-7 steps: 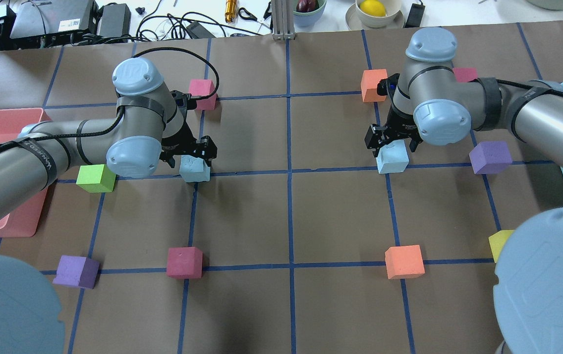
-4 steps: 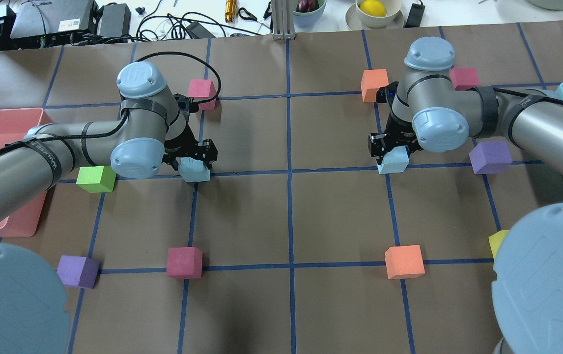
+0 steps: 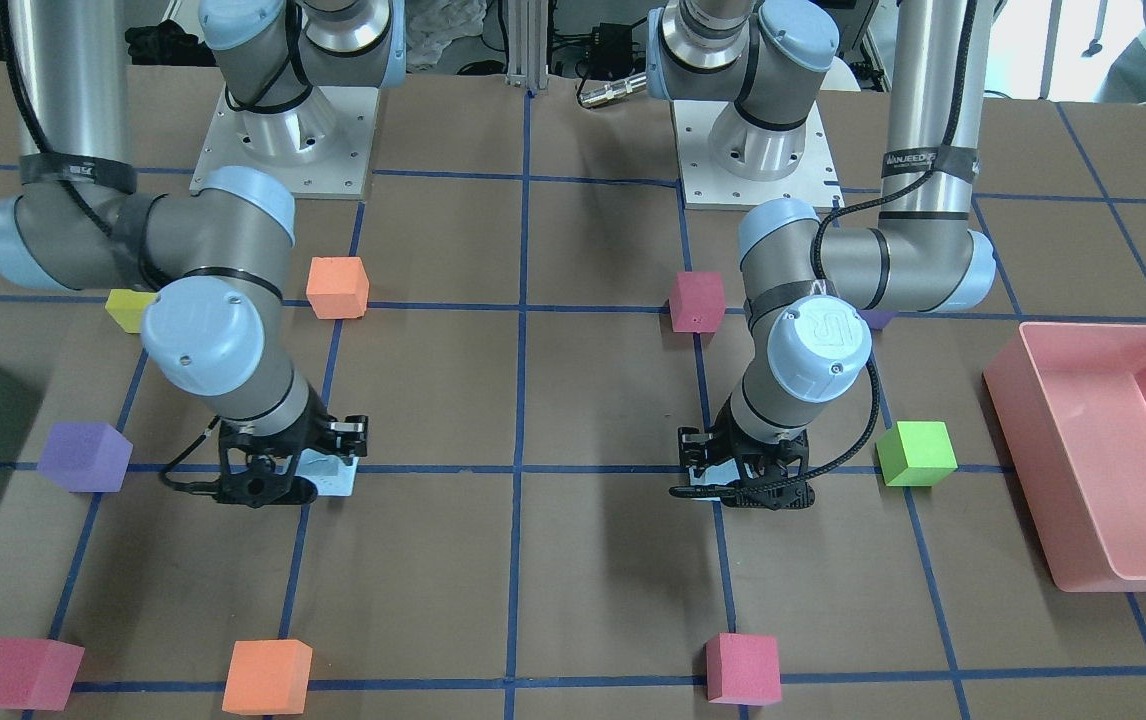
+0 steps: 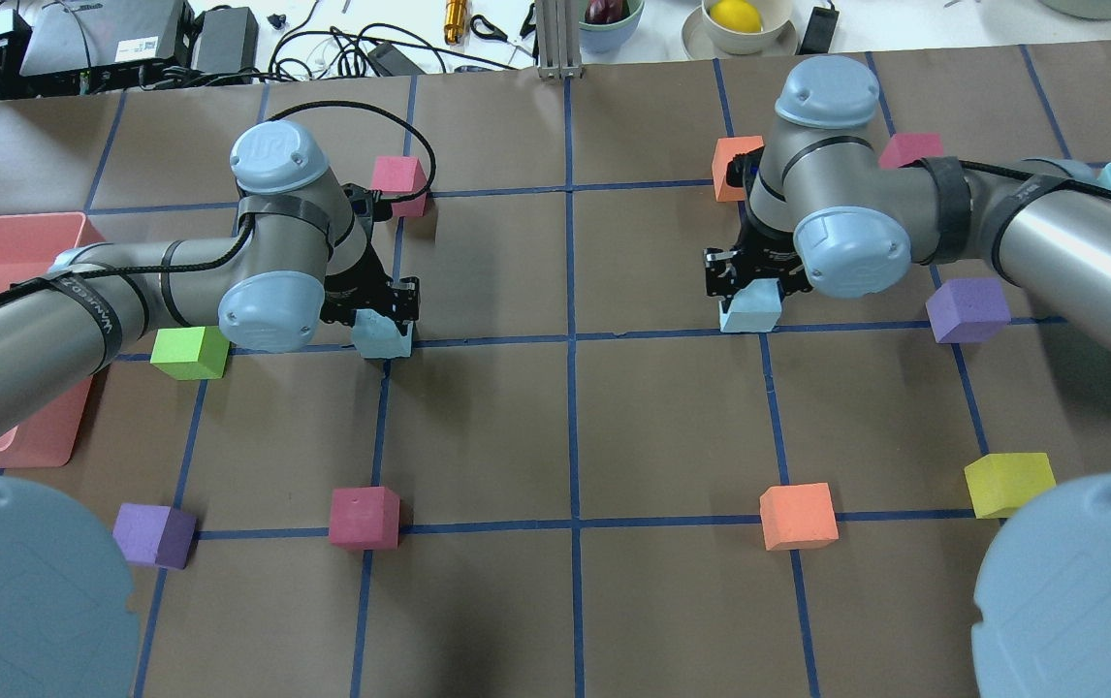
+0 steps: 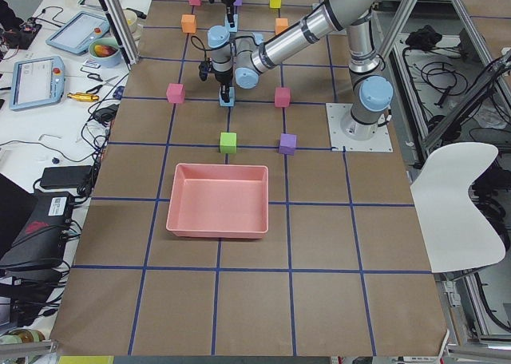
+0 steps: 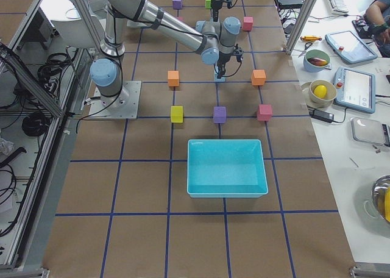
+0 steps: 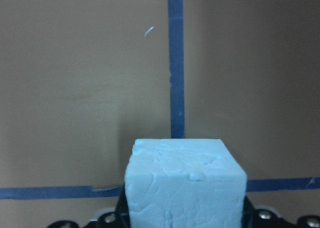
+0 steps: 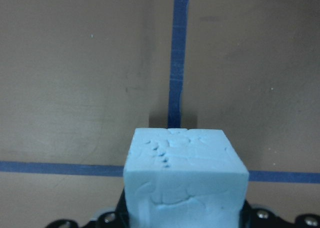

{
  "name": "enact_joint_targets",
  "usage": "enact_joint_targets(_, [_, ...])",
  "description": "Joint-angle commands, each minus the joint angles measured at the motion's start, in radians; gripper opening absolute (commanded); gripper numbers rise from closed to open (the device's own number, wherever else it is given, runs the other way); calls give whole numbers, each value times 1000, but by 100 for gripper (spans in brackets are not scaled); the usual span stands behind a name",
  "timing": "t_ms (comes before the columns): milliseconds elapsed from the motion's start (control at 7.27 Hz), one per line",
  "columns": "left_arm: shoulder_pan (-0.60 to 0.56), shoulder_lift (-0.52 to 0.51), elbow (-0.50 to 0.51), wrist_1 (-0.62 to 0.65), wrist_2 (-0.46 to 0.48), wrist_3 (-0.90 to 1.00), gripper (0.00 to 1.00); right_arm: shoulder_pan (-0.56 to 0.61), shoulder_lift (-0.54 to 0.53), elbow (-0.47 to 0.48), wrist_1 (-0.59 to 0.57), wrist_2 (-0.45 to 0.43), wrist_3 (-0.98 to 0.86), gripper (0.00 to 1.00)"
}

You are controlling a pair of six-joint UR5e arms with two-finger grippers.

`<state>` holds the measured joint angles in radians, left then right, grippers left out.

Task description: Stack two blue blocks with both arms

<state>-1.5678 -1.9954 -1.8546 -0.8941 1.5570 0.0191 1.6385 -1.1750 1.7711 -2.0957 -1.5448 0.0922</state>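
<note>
Though half hidden overhead, left hand [image 4: 381, 310] clamps left blue block [image 4: 384, 339] and right hand [image 4: 749, 284] right blue block [image 4: 747, 311].

Premises: a robotics laboratory. A left arm [image 3: 918, 100] and a right arm [image 3: 68, 90] stand bolted to metal base plates [image 3: 348, 150] on a surface [image 4: 672, 427] papered brown and gridded with blue tape [image 4: 572, 436]. Coloured foam cubes [image 4: 798, 516] sit on or near grid crossings. Aluminium framing [image 4: 553, 39] rises at the overhead view's 12 o'clock edge, where a white bench [image 4: 657, 44] carries cables [image 4: 323, 48] and power bricks [image 4: 226, 39]. Teach pendants [image 6: 356, 89] lie at 2 o'clock in the right-side view. A white chair [image 5: 463, 204] stands at 3 o'clock in the left-side view.
</note>
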Motion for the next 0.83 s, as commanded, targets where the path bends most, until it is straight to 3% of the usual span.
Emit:
enact_joint_targets(0, [0, 7, 5, 3, 0, 1, 0, 169, 3, -4, -7, 34, 232, 0])
enact_joint_targets(688, [-9, 43, 63, -17, 3, -1, 0, 274, 57, -4, -93, 83, 277, 0])
